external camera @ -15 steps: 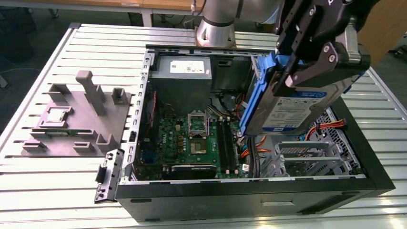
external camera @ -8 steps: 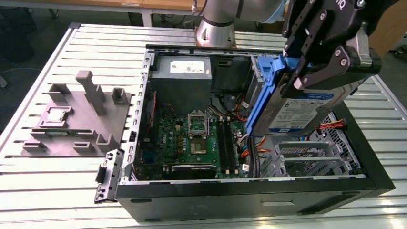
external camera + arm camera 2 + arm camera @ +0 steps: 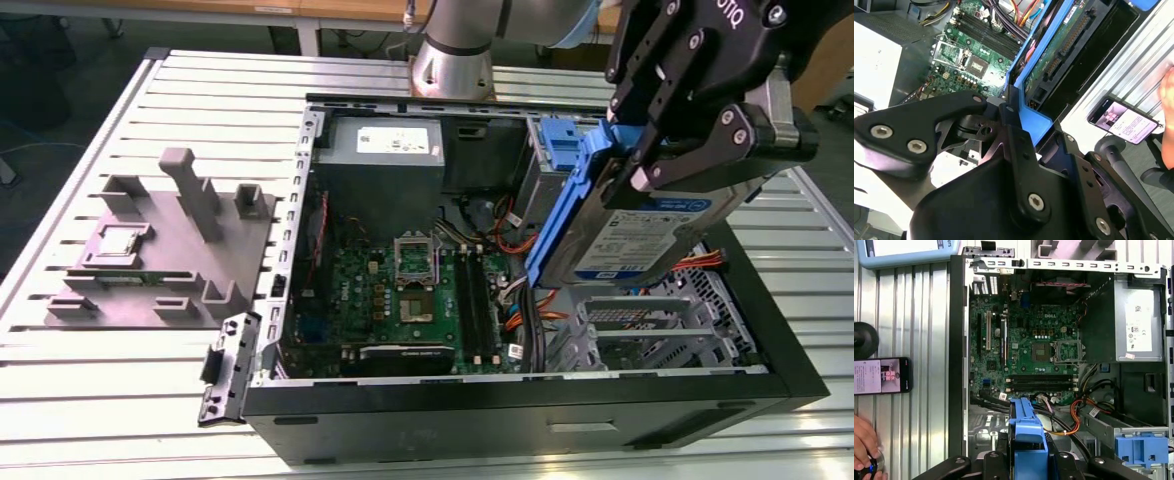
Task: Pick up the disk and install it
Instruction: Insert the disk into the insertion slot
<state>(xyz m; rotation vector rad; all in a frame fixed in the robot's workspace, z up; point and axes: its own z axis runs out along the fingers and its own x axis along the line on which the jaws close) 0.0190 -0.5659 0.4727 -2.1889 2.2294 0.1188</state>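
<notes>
My gripper (image 3: 657, 160) is shut on the disk (image 3: 638, 228), a silver-grey drive with a blue-and-white label in a bright blue carrier. In the exterior view it hangs tilted on edge over the open computer case (image 3: 534, 400), towards that view's right side, above the metal drive cage (image 3: 654, 330). The second wrist view has the black fingers (image 3: 949, 125) clamped on the blue carrier edge (image 3: 1026, 117), with the disk edge-on to the camera. In the first wrist view the carrier (image 3: 1026, 432) juts out between the fingers over the case floor.
The motherboard (image 3: 1039, 350) and power supply (image 3: 1139, 327) lie inside the case. A blue bracket (image 3: 561, 140) sits in the upper bay. A grey fixture block (image 3: 160, 250) stands at the exterior view's left. A phone (image 3: 881, 376) and a person's hand (image 3: 864, 440) lie beside the case.
</notes>
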